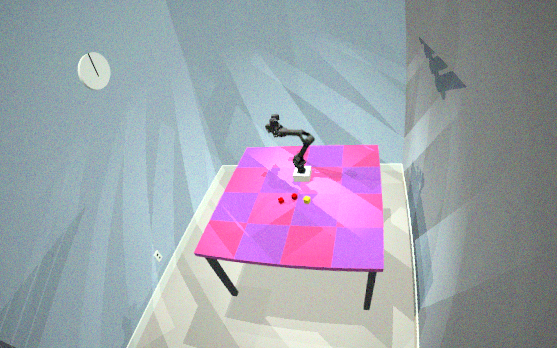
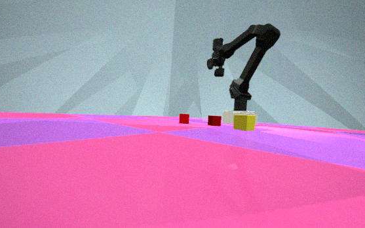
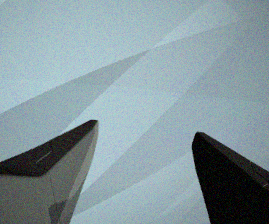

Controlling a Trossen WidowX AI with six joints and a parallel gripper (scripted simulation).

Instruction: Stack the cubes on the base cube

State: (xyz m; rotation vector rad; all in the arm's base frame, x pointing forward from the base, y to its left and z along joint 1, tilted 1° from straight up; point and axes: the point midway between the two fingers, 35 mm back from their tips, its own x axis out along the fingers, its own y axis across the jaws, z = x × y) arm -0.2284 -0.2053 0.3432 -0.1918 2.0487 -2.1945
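A red cube lies on the table, leftmost of the three cubes. A second red cube lies between it and the yellow cube. The larger yellow cube stands to the right, with nothing on its top. The three cubes are apart from each other. My gripper is high above the table, well away from all three cubes. Its fingers stand apart with nothing between them. The wrist view shows only wall beyond the fingertips, no cube.
The arm stands on a white block behind the cubes. The table has a pink and purple checkered top. Its front edge lies well in front of the cubes.
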